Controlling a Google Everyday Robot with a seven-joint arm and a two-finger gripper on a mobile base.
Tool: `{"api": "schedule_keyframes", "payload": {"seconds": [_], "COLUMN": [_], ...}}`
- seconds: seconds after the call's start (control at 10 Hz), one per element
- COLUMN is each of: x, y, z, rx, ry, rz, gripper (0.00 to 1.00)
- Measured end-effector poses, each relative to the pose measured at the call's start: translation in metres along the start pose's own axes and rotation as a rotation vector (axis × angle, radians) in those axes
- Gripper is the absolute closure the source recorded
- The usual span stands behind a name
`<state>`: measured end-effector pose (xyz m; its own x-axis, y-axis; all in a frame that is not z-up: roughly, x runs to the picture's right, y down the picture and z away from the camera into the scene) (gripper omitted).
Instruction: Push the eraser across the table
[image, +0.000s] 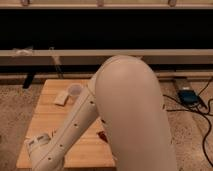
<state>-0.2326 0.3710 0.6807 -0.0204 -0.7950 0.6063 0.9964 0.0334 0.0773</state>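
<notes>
**Tool:** My tool (35, 146) sits low at the 7 o'clock corner of the surface (50, 117). Its fingers are together and I see nothing held.

**Eraser:** It is not in sight. My arm (125, 115) covers the middle and the 3 o'clock half of the surface. I judge the eraser lies behind it, but I cannot confirm this.

**Risks:**
- Pushing unseen, I may miss the eraser, or catch it off-centre so it spins aside instead of sliding.
- The tool is close to the edge, so a sweep aimed wrongly could send the eraser to the floor.
- My forearm, low over the planks, could drag other things along.

**Surroundings:**
- A pale beige pad (61, 97) lies at 11 o'clock, with a small pale round thing (75, 90) just beside it.
- A dark red-brown oblong thing (102, 136) lies near 5 o'clock, partly hidden by the arm.
- A blue box (187, 95) with cables sits on the floor at 3 o'clock, well apart.
</notes>
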Motion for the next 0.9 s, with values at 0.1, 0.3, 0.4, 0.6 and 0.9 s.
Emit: {"api": "schedule_keyframes", "payload": {"seconds": [0.1,0.3,0.4,0.6,0.9], "x": [0.0,0.003,0.006,0.013,0.025], "y": [-0.004,-0.013,-0.016,-0.021,-0.03], "z": [0.002,0.004,0.005,0.007,0.014], "rx": [0.006,0.011,0.012,0.015,0.016], "ry": [-0.007,-0.016,-0.022,-0.03,-0.035], "rz": [-0.014,-0.033,-0.035,-0.031,-0.033], "gripper": [1.0,1.0,1.0,1.0,1.0]}}
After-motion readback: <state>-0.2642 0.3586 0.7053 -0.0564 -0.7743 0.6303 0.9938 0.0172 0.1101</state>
